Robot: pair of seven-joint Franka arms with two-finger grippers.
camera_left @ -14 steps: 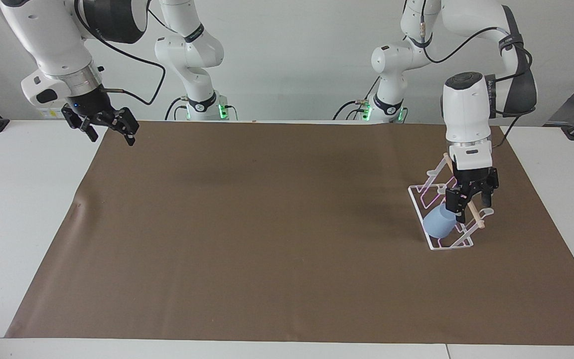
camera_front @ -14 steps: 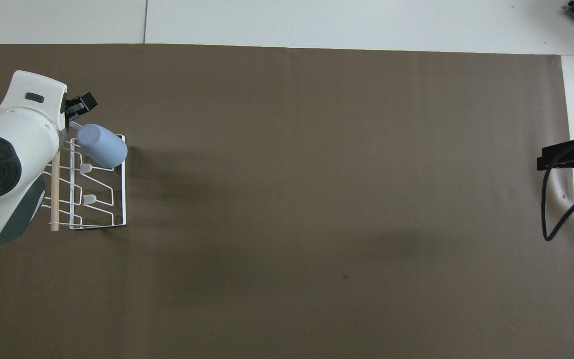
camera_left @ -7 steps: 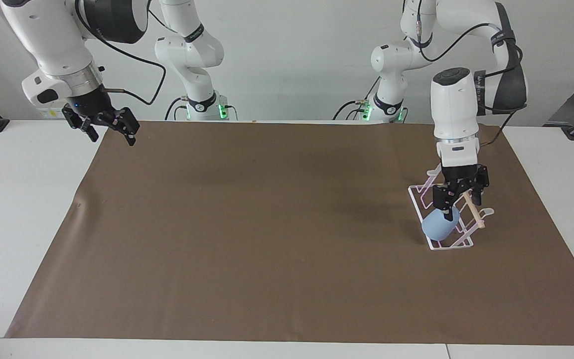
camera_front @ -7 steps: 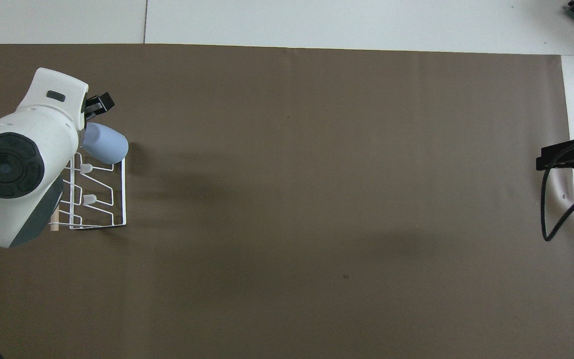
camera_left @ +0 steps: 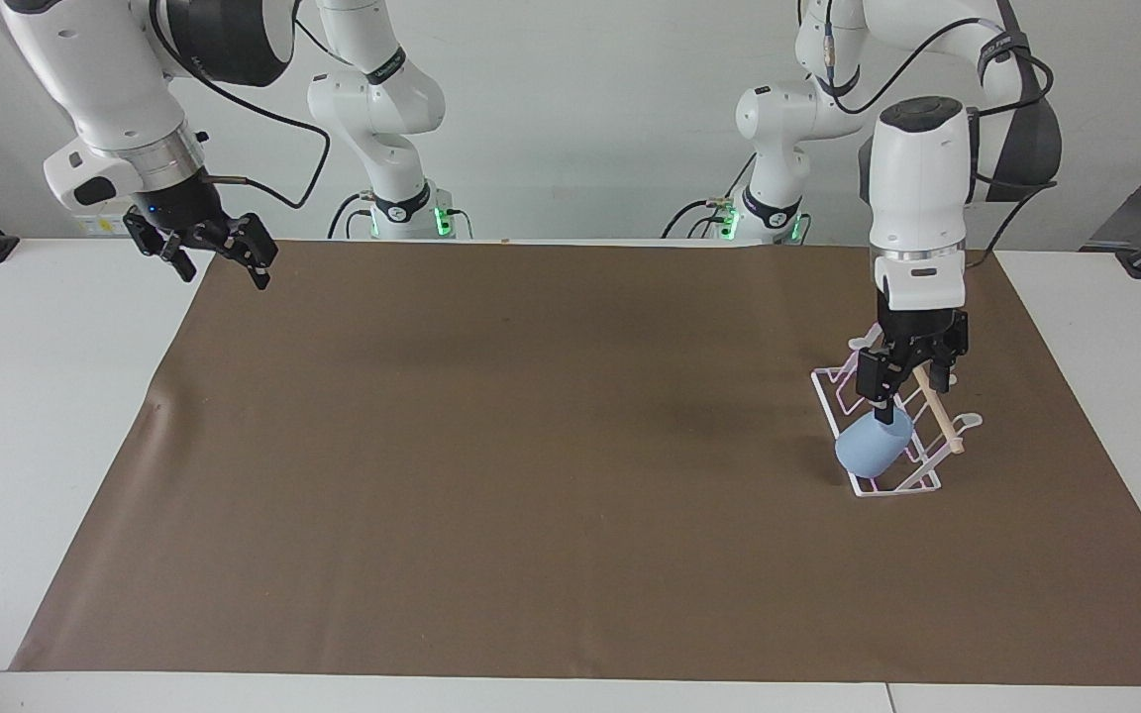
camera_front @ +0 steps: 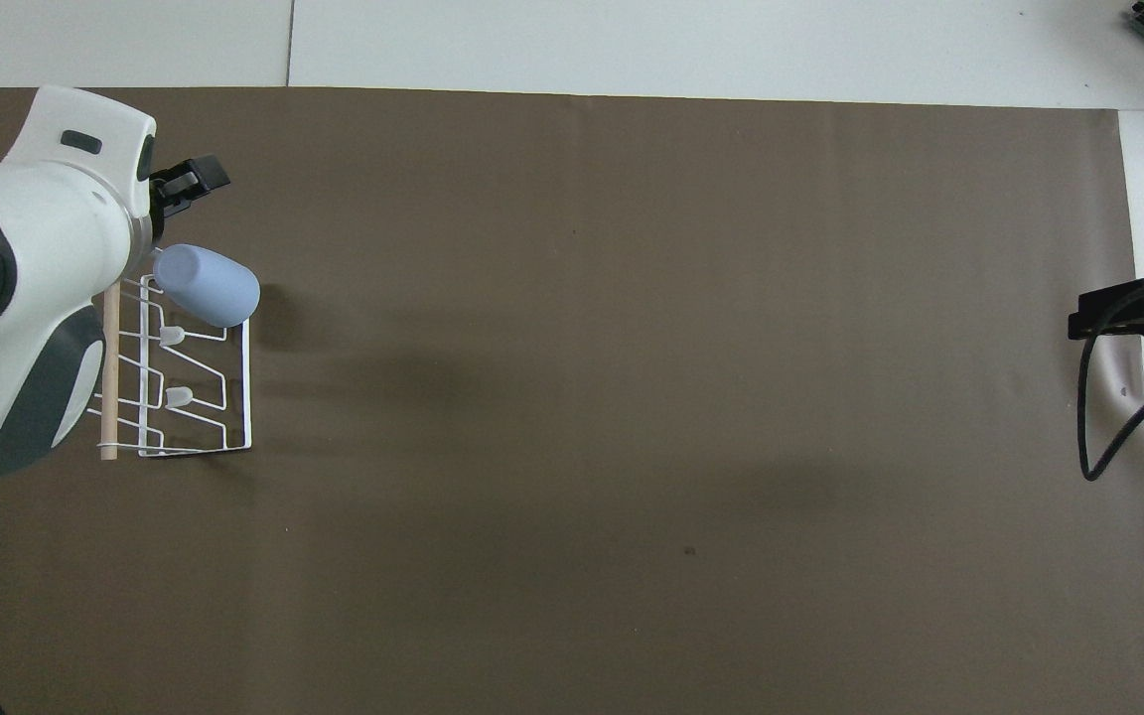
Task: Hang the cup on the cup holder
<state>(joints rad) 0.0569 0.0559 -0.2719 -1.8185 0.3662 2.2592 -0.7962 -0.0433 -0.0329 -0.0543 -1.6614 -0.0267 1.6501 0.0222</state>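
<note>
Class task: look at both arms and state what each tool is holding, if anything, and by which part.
Nothing is held. The left tool hangs open above the cup, which sits tilted on a prong of the cup holder. The right tool waits open, empty, over the mat's edge.

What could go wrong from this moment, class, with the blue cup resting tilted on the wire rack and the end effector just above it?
1. The light blue cup sits tilted on a prong at the cup holder's corner farthest from the robots; it might slide off.
2. The left end effector, open over the rack, hangs close to the wooden dowel and could catch it, shifting the light rack.

The right end effector waits by the mat's edge.
</note>
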